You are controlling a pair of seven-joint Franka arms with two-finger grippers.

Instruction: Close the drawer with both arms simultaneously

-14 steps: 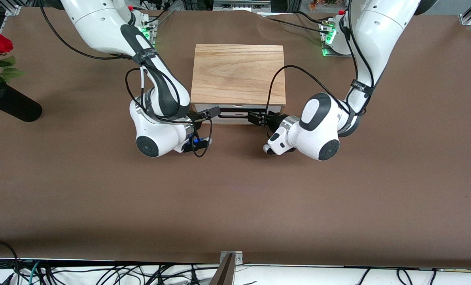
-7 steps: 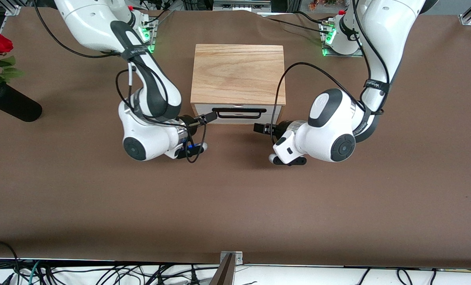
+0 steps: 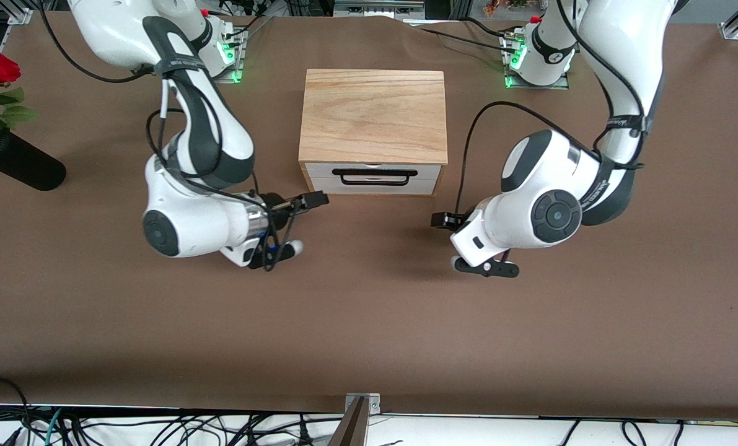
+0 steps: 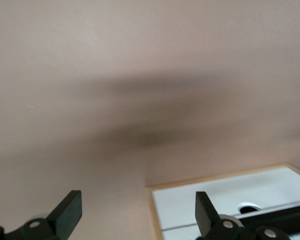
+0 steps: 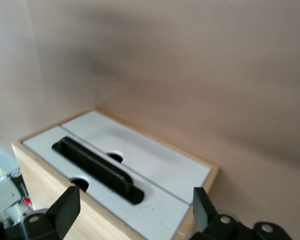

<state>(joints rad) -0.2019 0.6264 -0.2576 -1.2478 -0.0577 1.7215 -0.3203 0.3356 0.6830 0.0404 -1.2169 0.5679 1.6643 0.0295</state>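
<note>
Oak-coloured wood makes the small box that stands on the brown table, between the two arm bases. Its drawer with a white front panel and a thin black wire handle sits pushed in, the panel flush with the front of the box.

The right arm's black two-finger gripper is high over the table in front of the box, toward the right arm's end of it. It touches nothing. In the right wrist view its two fingers stand wide apart with nothing between them, and the white panel and the handle show between and ahead of the jaws.

The left arm's black two-finger gripper is high over the table, off the corner of the box toward the left arm's end. Its fingers are also spread wide and empty; one corner of the white panel lies ahead of one jaw.

A black vase with red roses stands well apart, at the right arm's end of the table.
</note>
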